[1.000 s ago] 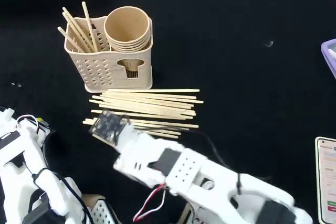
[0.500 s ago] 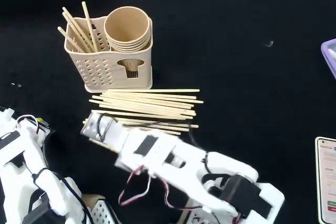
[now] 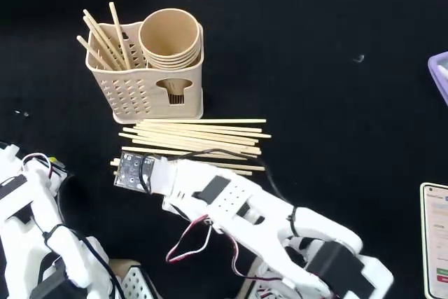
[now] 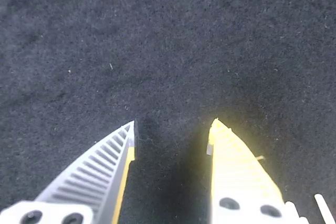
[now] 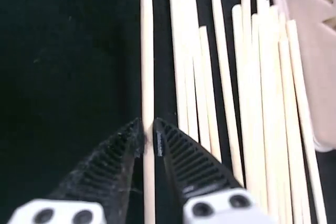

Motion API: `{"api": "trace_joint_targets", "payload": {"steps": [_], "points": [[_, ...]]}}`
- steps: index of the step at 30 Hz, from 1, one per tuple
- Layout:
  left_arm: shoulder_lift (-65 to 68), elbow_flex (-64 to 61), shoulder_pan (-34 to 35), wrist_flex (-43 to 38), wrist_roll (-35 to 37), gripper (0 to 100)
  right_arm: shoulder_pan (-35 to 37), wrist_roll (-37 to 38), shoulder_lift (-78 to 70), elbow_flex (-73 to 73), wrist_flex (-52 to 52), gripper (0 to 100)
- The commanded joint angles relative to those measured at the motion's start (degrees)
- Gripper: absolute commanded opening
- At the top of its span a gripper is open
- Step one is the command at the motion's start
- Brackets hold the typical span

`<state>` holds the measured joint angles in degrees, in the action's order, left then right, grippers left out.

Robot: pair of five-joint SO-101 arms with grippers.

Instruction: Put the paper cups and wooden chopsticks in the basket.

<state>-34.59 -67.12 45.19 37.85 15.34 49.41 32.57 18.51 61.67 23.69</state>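
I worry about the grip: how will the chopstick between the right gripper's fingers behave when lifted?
Probably stiff and light: the chopstick is thin, straight wood. Pinched near its middle by the right gripper, it may pivot or slip.

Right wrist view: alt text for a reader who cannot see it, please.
The right gripper is closed on one wooden chopstick, the outermost of a row lying on the black table. A corner of the pale basket shows beside the row.

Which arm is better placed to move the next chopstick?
Right: the right end effector is closed on the outermost chopstick; the left end effector is open over bare cloth.
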Motion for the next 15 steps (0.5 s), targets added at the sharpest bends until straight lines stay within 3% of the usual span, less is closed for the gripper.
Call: {"api": "trace_joint_targets", "payload": {"steps": [1, 5, 15], "points": [[-1.32, 2.68, -0.40, -0.62, 0.00, 22, -1.41, -1.32, -2.86, -0.04, -6.15, 5.4], [-1.32, 2.68, -0.31, -0.62, 0.00, 22, -1.05, -1.14, -3.74, -0.40, -6.07, 17.4], [-1.41, 2.68, -0.31, -0.62, 0.00, 22, -1.41, -0.88, -3.82, -0.22, -5.63, 18.7]]}}
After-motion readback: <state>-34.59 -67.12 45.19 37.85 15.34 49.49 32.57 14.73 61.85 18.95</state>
